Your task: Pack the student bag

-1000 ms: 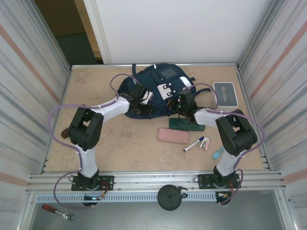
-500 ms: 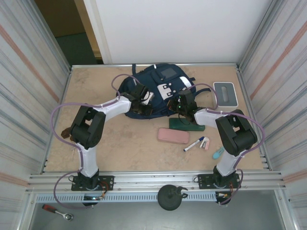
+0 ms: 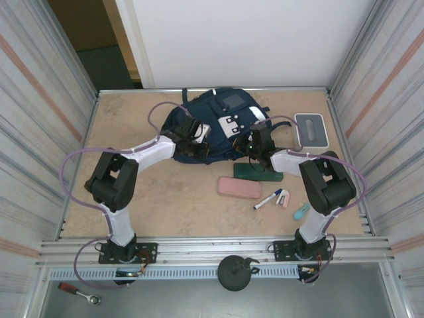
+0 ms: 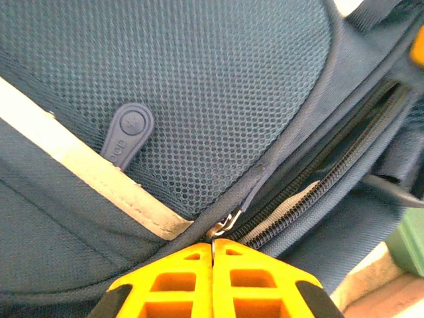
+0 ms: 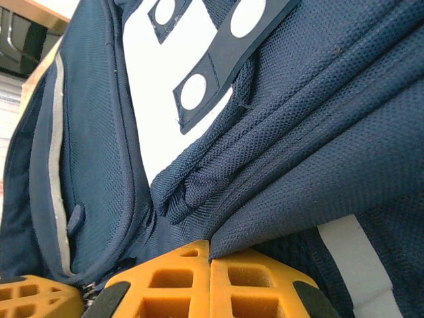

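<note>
From above, the student bag [image 3: 222, 112] lies flat at the far middle of the table. My left gripper [image 3: 197, 151] and my right gripper [image 3: 248, 152] both press against the bag's near edge, left and right of its white buckle patch [image 3: 230, 124]. Just off the bag's near right corner lies a green case [image 3: 260, 174]. A pink case [image 3: 239, 187] sits nearer me than that, and a marker [image 3: 268, 199] lies beyond the pink case, further from the bag. A white-grey box [image 3: 310, 129] stands to the bag's right.

At my left wrist, my fingers [image 4: 258, 281] are pressed together with no gap. The bag's metal zipper slider [image 4: 225, 224] sits right at their tips. I cannot tell whether I have it pinched. Above it on the bag's mesh panel hangs a navy rubber tab [image 4: 126, 134] over a pale stripe [image 4: 79, 169].

At my right wrist, my fingers [image 5: 258, 281] are also closed tight. A fold of the bag's navy fabric [image 5: 199, 192] bunches down into their tips, so I have the bag pinched there.
</note>
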Available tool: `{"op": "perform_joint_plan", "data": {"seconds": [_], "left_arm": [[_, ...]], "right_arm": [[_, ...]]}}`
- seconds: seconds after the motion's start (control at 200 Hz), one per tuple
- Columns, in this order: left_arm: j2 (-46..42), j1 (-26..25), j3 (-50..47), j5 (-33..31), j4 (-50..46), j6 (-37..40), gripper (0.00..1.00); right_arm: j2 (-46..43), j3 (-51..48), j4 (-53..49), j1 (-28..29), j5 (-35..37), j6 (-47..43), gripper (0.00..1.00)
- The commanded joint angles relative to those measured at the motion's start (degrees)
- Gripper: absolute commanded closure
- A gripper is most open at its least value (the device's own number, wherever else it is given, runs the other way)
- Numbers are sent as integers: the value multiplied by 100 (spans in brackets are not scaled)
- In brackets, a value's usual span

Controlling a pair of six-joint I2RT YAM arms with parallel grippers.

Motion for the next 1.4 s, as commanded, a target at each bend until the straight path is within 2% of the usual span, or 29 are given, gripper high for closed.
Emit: {"op": "perform_joint_plan", "data": {"seconds": [0.0, 0.501, 0.756, 0.947, 1.252, 1.393], "left_arm": [[-461, 35, -31, 377, 651, -174, 100], [-653, 55, -217, 270, 291, -81, 100], [-747, 36, -336, -313, -407, 417, 100], [-629, -44, -403, 33, -506, 457, 100], [-145, -141, -304, 58, -594, 378, 100], [-17, -141, -250, 88, -682, 375, 95]], "right_arm": [[-49, -91, 32, -8, -160, -97, 100], [-55, -67, -5, -93, -212, -125, 100], [-152, -82, -79, -199, -440, -232, 100], [-73, 65, -108, -73, -677, -353, 100], [106, 59, -108, -27, -711, -345, 100], [152, 72, -101, -32, -722, -336, 100]]}}
